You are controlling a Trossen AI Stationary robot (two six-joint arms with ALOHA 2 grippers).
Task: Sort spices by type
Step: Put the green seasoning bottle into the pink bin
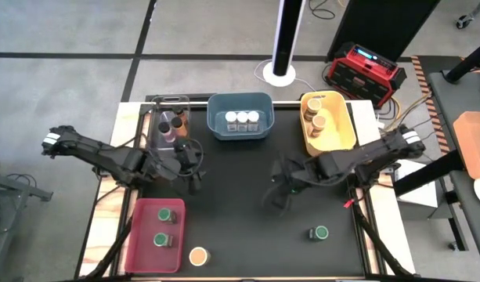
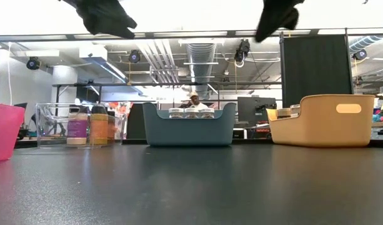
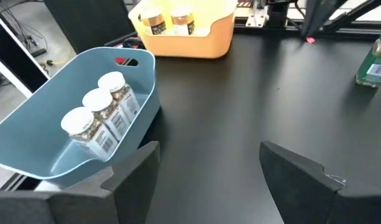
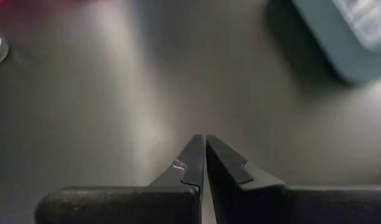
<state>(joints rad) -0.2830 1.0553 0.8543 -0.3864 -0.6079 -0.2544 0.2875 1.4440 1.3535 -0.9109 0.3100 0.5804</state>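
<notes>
Well apart: green-lid jar [image 1: 321, 233], right tool [image 1: 280, 190] pinched, empty

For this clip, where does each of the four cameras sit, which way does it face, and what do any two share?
High: overhead, straight down; both arms, blue bin, yellow bin.
Low: tabletop height, facing the room; arms enter from above, clear bin.
Left wrist: past the open left gripper toward the white-lid jars.
Right wrist: down at the table past the shut right gripper.
Shared: high, low and left wrist all show the blue bin.
</notes>
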